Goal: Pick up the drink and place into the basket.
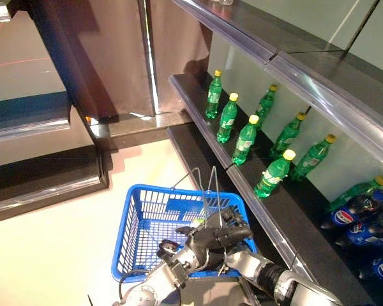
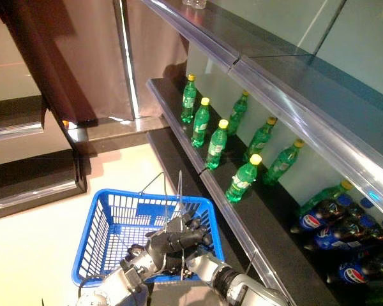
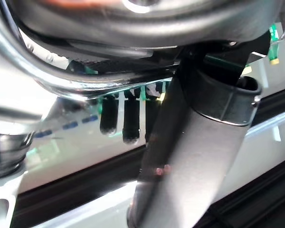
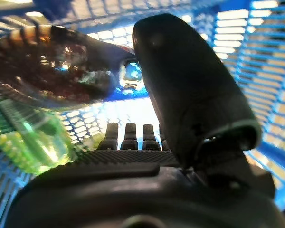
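Right wrist view shows the right hand [image 4: 180, 156] inside the blue basket [image 1: 137, 220], its fingers [image 4: 128, 137] pointing out straight and its thumb [image 4: 190, 95] raised, clamped on nothing. Two bottles lie in the basket just beyond the fingers: a green bottle [image 4: 28, 137] and a dark cola bottle [image 4: 52, 76] above it in this view. Whether either bottle touches the fingers cannot be told. The drink therefore appears to be delivered already, and the step in hand is judged to be the release and withdrawal.

To do this step well:
1. Hold the fingers apart so that neither bottle is dragged along.
2. Lift the right hand straight up, clear of the basket wall and of the two wire handles [image 1: 207, 185] standing above the rim.
3. Avoid knocking the shelf [image 1: 198, 102] to the robot's right.

The left hand [image 1: 172, 252] sits at the near rim of the basket, beside the right hand. Its fingers [image 3: 126, 121] hang fairly straight in its own wrist view and hold the basket's wire handles.

Further green bottles [image 1: 246, 140] stand upright in a row on the shelf. Dark cola bottles [image 1: 357, 210] sit further along it.
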Tool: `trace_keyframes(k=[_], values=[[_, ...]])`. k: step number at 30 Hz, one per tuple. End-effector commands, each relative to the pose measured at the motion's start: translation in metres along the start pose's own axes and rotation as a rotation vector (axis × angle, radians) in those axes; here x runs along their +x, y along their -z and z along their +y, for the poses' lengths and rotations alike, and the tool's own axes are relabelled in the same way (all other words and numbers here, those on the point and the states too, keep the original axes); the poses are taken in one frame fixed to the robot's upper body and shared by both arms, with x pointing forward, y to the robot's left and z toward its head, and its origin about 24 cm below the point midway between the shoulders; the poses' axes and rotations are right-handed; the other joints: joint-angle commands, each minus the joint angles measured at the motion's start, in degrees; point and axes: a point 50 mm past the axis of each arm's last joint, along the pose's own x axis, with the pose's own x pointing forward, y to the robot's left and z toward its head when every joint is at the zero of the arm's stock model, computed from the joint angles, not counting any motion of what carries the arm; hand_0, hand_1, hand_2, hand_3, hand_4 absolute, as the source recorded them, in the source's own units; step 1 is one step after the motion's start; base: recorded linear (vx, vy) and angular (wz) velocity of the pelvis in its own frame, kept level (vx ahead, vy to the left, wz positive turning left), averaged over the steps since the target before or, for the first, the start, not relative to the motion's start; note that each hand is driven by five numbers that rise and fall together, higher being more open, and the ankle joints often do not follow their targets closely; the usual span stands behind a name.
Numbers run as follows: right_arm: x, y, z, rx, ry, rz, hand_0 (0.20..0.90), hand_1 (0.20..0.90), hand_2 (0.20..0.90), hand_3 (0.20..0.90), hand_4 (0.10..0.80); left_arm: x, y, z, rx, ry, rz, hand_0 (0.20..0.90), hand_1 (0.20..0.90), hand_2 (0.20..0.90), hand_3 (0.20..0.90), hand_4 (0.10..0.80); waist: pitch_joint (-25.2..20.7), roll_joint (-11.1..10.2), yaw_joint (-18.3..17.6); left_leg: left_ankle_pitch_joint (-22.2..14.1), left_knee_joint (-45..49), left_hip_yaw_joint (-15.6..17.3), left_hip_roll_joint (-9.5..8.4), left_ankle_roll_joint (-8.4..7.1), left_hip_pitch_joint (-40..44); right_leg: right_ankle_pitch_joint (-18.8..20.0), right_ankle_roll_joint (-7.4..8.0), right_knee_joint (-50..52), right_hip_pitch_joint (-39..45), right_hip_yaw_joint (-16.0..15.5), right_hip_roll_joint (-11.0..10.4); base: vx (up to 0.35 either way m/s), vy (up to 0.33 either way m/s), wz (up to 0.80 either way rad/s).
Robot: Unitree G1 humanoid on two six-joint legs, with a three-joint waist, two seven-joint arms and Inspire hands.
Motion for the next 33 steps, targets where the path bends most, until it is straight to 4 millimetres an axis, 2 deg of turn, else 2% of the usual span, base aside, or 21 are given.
trace_keyframes(k=[1,4,8,12,16,22,25,33], values=[[-0.002,-0.067,-0.007,0.145,0.117,-0.308,0.9,0.9,0.9,0.9,0.8,0.067,-0.054,-0.154,0.053,0.854,-0.423,0.3,0.3,0.3,0.2,0.1,-7.59,0.51,-1.53,-6.06,6.56,-0.91,3.2,-3.42,2.42,15.23,4.06,-8.98,-1.65,2.0,-1.11,0.015,0.034,-0.1],[-0.02,-0.08,-0.025,0.203,0.231,-0.394,0.9,0.9,0.9,0.9,0.8,0.064,-0.069,-0.144,0.112,0.773,-0.517,0.3,0.3,0.3,0.2,0.1,-7.87,0.85,-2.97,-5.97,6.07,-0.16,3.36,-3.5,3.14,15.12,3.96,-9.1,-1.52,2.51,-0.95,0.011,0.044,-0.12],[-0.056,-0.087,-0.05,0.25,0.385,-0.505,0.9,0.9,0.9,0.9,0.8,0.053,-0.094,-0.129,0.191,0.629,-0.644,0.3,0.3,0.3,0.2,0.1,-8.94,1.55,-4.95,-5.99,5.32,0.89,3.49,-3.23,4.2,14.82,4.06,-9.38,-1.28,3.57,-0.72,0.026,0.049,-0.12],[-0.078,-0.081,-0.06,0.166,0.468,-0.531,0.9,0.9,0.9,0.9,0.8,0.041,-0.109,-0.117,0.181,0.55,-0.721,0.3,0.3,0.3,0.2,0.1,-9.78,2.04,-5.9,-5.94,4.76,1.52,3.58,-3.0,4.88,14.68,4.01,-9.72,-1.0,4.05,-0.66,0.014,0.04,-0.14],[-0.095,-0.078,-0.07,0.129,0.53,-0.542,0.9,0.9,0.9,0.9,0.8,0.026,-0.12,-0.114,0.214,0.52,-0.782,0.3,0.3,0.3,0.2,0.1,-9.97,2.35,-6.37,-5.95,4.7,1.76,3.65,-2.94,5.25,14.52,3.83,-9.81,-0.72,4.25,-0.66,-0.001,0.034,-0.1],[-0.134,-0.065,-0.082,0.124,0.644,-0.594,0.9,0.9,0.9,0.9,0.8,-0.015,-0.12,-0.104,0.254,0.517,-0.809,0.3,0.3,0.3,0.2,0.1,-9.0,2.97,-6.06,-5.97,4.4,1.73,3.73,-2.96,5.32,14.43,3.73,-10.04,-0.39,3.62,-0.79,-0.056,0.026,0.0],[-0.143,-0.067,-0.088,0.113,0.69,-0.628,0.9,0.9,0.9,0.9,0.8,-0.025,-0.122,-0.103,0.274,0.506,-0.819,0.3,0.3,0.3,0.2,0.1,-8.88,3.15,-5.87,-5.97,4.28,1.68,3.68,-3.03,5.31,14.35,3.46,-10.31,-0.22,3.57,-0.76,-0.05,0.023,0.03],[-0.159,-0.079,-0.098,0.142,0.851,-0.755,0.9,0.9,0.9,0.9,0.8,-0.032,-0.124,-0.098,0.304,0.442,-0.832,0.3,0.3,0.3,0.2,0.1,-8.43,3.81,-5.46,-5.85,4.43,1.41,3.58,-3.18,4.94,14.25,2.86,-10.5,-0.25,3.88,-0.68,-0.03,0.015,0.01]])
